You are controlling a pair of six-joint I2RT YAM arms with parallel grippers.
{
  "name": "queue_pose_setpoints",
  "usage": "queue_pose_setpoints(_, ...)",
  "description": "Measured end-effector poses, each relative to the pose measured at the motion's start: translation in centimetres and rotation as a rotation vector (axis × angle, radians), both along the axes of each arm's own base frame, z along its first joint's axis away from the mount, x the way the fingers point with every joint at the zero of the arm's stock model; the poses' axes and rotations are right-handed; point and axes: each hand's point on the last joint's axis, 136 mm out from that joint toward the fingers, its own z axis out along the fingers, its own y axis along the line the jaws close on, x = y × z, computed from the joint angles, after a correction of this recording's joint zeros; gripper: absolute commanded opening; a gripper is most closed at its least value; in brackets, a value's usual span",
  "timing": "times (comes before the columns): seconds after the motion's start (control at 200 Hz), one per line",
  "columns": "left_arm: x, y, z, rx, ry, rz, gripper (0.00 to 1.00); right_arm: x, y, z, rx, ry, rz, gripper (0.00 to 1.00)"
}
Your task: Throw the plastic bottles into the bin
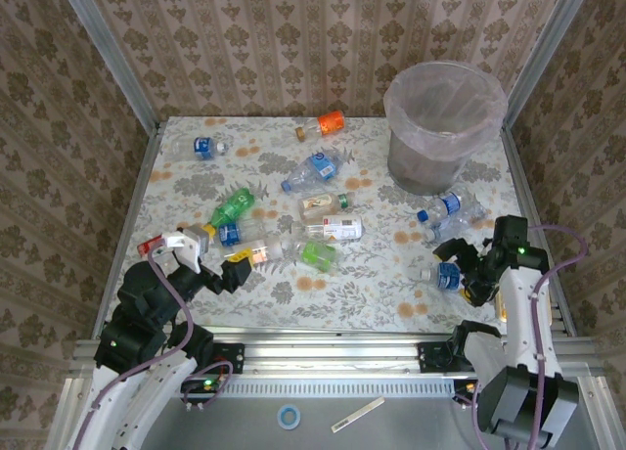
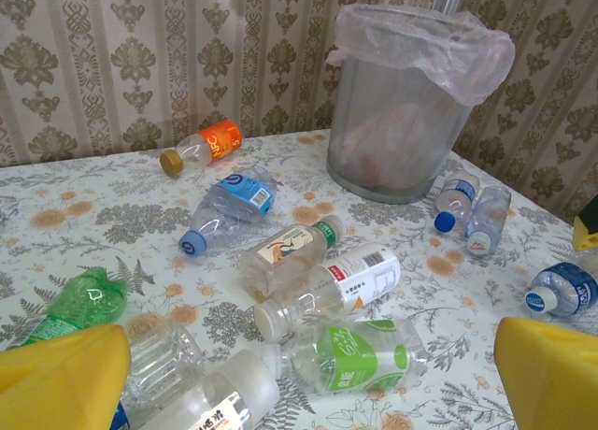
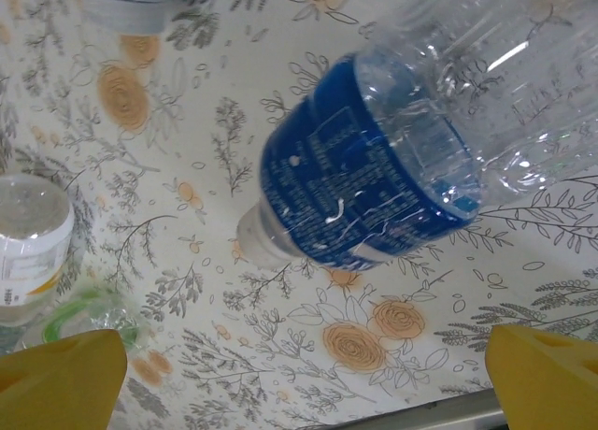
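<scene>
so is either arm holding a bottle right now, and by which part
Nothing is held. The left pincer and right pincer are both open; the right hangs over a blue-label bottle.

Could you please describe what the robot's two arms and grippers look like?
The left arm and right arm have white links between black joint housings, each with a lavender cable looping alongside and small green lights. The left gripper and right gripper have black bodies. From the wrist cameras, the left fingers and right fingers are plain yellow blocks.
</scene>
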Motion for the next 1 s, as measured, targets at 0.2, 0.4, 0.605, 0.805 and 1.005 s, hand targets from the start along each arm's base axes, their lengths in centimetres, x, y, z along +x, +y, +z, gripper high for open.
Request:
queue_pose_setpoints(0.2,0.0,0.1,-0.2,0.005,0.008,0.004,1.00,0.6,-0.9,-0.5,0.023,-0.011,-0.055,1.00)
queue_pose_setpoints(0.4,0.1,0.1,-0.5,0.011,0.017,0.008,1.00,1.3,-2.1,-1.0,0.036,-0.008,-0.108,1.00)
queue_pose_setpoints(0.605,0.1,0.1,-0.6,0.015,0.023,0.011,1.00,1.6,-2.8,-2.6,0.055,0.008,-0.145,1.00)
queue_pose_setpoints(0.805,0.1,0.1,-0.7,0.017,0.025,0.011,1.00,2.2,-3.4,-3.8,0.057,0.014,-0.156,1.00)
queue_pose_setpoints(1.005,0.2,0.1,-0.7,0.018,0.028,0.011,1.00,2.7,-3.8,-5.2,0.060,0.022,-0.164,0.95)
